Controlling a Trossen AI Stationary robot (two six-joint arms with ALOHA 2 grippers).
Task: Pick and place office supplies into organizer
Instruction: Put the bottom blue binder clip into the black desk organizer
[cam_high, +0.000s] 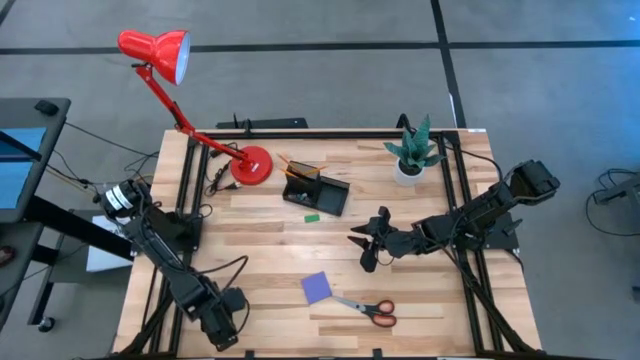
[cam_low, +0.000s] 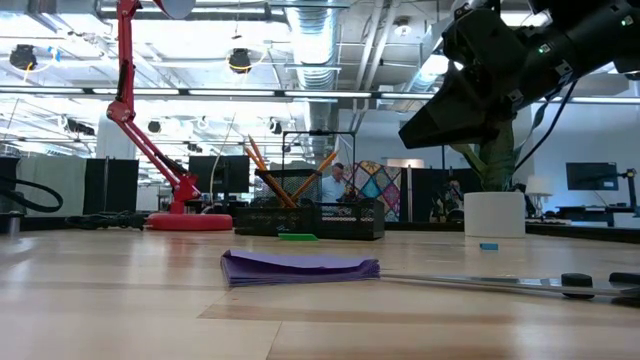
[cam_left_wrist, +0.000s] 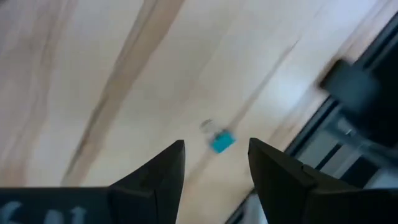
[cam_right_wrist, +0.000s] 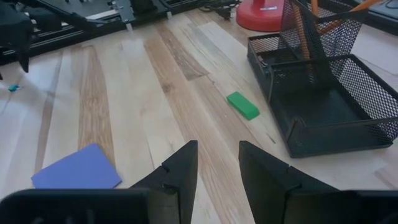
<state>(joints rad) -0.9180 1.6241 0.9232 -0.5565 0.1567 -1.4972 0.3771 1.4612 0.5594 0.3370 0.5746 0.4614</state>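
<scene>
High view: my right end effector hovers open and empty mid-table, right of the green eraser; left end effector open, empty.

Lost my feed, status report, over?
Left gripper open, empty, near table corner. Right gripper open, empty, above bare wood. Green eraser beside black mesh organizer. Nothing blocking.

One organizer, one eraser, one notepad, one pair of scissors, one lamp, one plant.

Black mesh organizer holding orange pencils, green eraser beside, purple notepad, red-handled scissors
</scene>
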